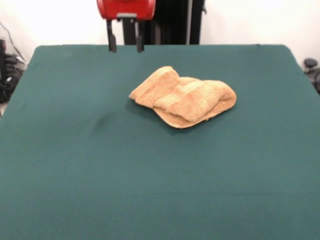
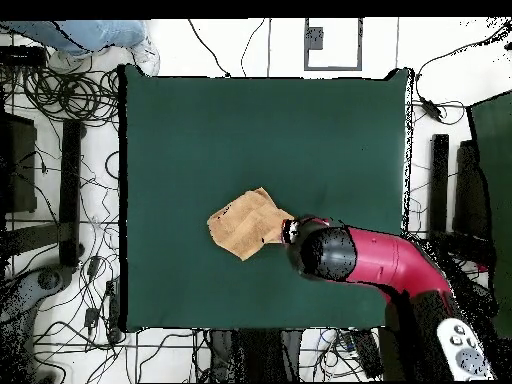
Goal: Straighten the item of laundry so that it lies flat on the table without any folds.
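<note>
Towel (image 1: 184,102) bunched, folded over itself mid-desk (image 1: 100,175). Pincer (image 1: 125,47) raised over its left end, prongs apart, empty; likely poised to descend for an edge.

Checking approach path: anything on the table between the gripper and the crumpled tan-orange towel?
Nothing. In the front view only air separates the open red-and-black gripper from the bunched tan-orange terry towel.

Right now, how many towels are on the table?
1. A single bunched tan-orange towel lies near the middle of the green table, folded over itself. The gripper hangs above the table, apart from it, jaws open and empty.
</note>
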